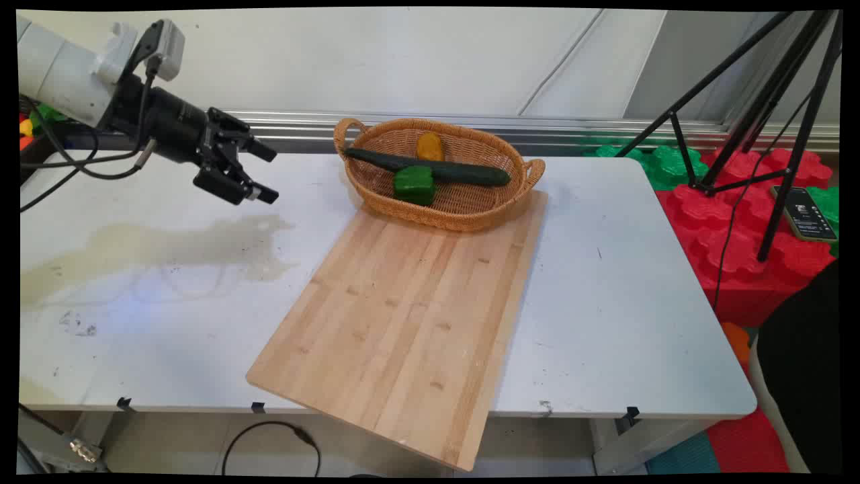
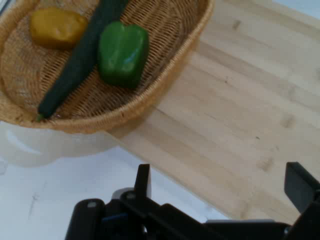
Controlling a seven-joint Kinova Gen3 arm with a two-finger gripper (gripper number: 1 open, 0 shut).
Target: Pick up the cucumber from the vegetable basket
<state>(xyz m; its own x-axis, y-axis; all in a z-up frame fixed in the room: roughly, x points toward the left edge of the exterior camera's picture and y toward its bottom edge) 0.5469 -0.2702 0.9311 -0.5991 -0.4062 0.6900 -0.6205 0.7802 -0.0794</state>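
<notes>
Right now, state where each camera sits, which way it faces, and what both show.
Main view: fixed above the table's near side, facing the wall; shows the open gripper hovering left of the wicker basket.
Hand view: on the hand, looking along the fingers at the basket.
Shared: basket, green pepper, cucumber, yellow vegetable, wooden cutting board.

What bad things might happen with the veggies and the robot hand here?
1. The cutting board sticks out past the table's near edge, so a push on that end might tip it off.
2. The basket sits partly on the board and partly off it, so a bump from the open gripper might rock it.
3. The cucumber lies across the basket beside the green pepper and the yellow vegetable, so grabbing one might drag the others.
</notes>
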